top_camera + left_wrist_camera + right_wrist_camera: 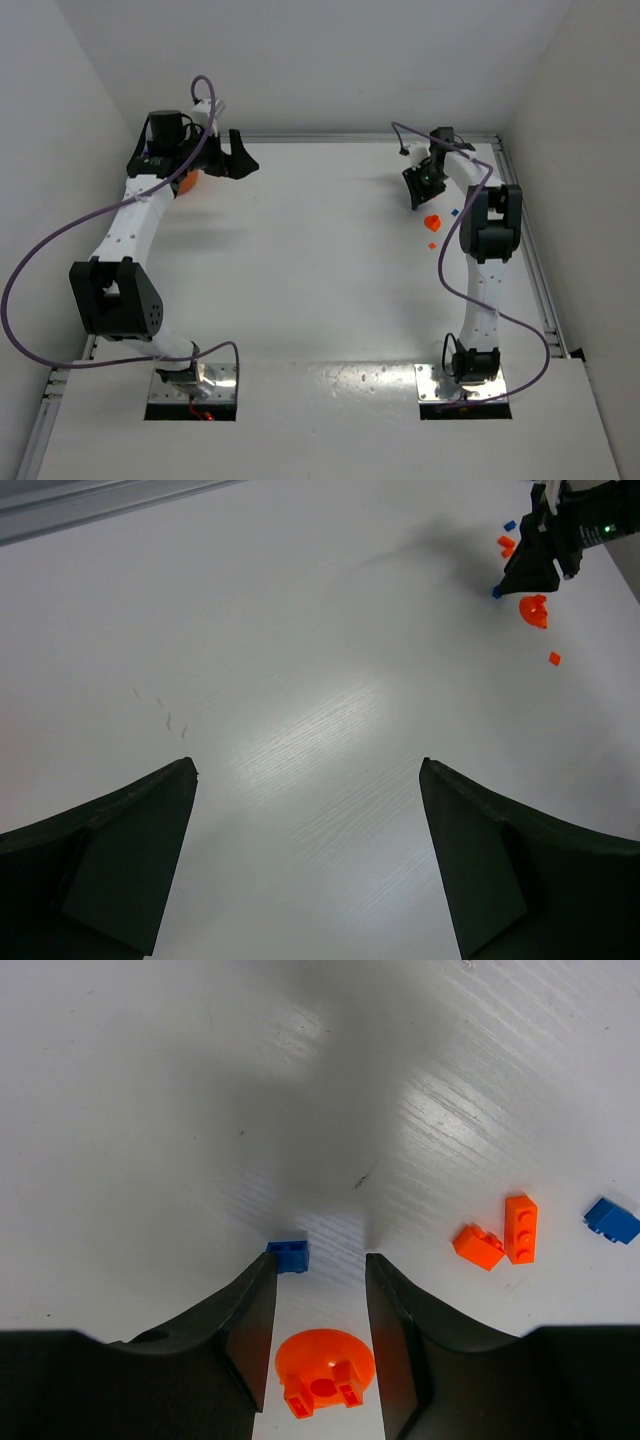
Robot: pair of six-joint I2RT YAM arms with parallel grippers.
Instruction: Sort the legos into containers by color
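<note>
White tabletop boxed in by plain pale walls.
The white table (320,250) fills the enclosure, with a back wall (330,60), a left wall (50,140) and a right wall (590,140) rising from its edges. A silvery metal rail (545,285) runs along the right and far edges. Overhead light leaves a bright glare patch (330,372) near the front. Close up, the surface shows a fine wood-like grain and what may be a few faint scratches (165,712).
</note>
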